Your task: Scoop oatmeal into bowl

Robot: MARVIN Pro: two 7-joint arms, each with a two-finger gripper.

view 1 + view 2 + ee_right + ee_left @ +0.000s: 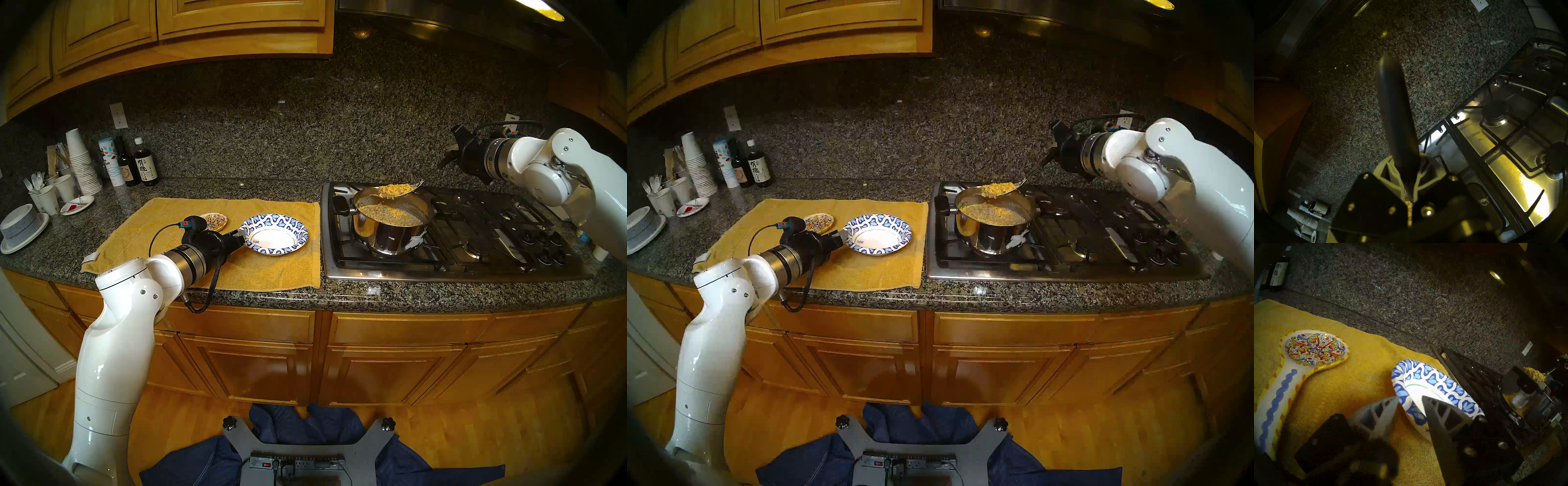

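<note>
The blue-and-white patterned paper bowl [271, 220] sits empty on a yellow towel [271, 271]. My left gripper [242, 237] is at the bowl's left rim. In the left wrist view the bowl [1437, 378] has its rim between the two fingers of the left gripper [1410, 397], which stand apart, one inside and one outside. My right gripper [448, 157] is shut on the black handle of a metal spoon [407, 188]. The spoon carries a heap of oatmeal [393, 188] just above a steel pot [390, 237] that holds more oatmeal [390, 213]. The right wrist view shows the handle [1395, 110] rising from the right gripper [1405, 162].
A painted ceramic spoon rest [1315, 348] lies on the towel left of the bowl. The pot stands on the gas stove [475, 237]. Paper cups [79, 163], bottles [144, 166], forks and stacked plates [20, 227] crowd the counter's far left.
</note>
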